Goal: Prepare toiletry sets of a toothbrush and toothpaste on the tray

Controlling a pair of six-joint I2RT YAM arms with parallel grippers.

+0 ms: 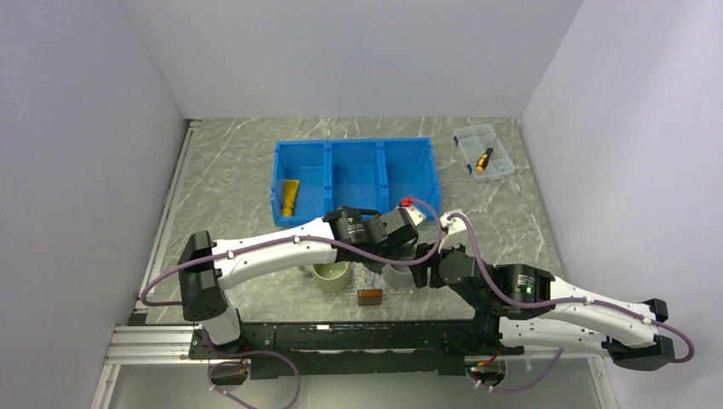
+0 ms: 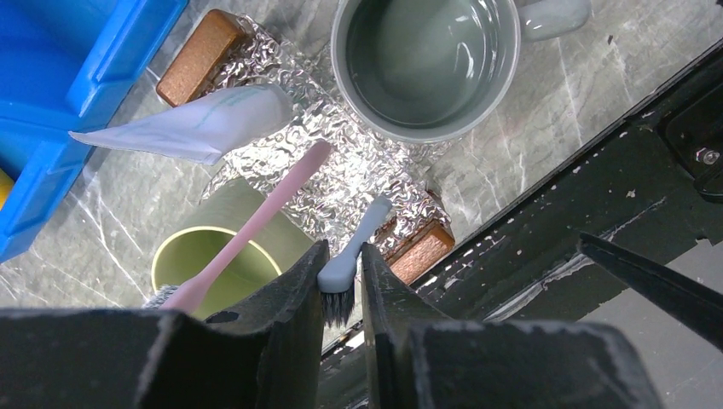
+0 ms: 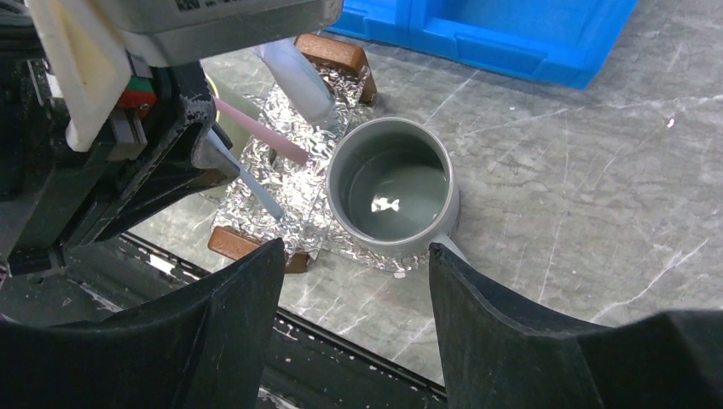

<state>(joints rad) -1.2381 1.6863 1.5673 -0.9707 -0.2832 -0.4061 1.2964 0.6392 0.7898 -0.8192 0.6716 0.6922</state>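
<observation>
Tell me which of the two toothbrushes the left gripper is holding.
The pale blue-white toothbrush: its bristle head is pinched between the left gripper fingers. The pink toothbrush is not gripped; it stands on the tray beside the green mug.

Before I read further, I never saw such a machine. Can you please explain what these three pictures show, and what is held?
Two robot arms are bolted to a table. One picture looks down from above; the others come from a camera on each wrist. The left gripper is shut on the toothbrush, held by its bristle head, above the tray, which is foil-covered with brown block handles. The toothpaste rests tilted over the tray. A pink toothbrush stands on the tray beside a green cup. A grey mug stands beside. The right gripper hangs open, holding nothing. Behind is a blue bin.
</observation>
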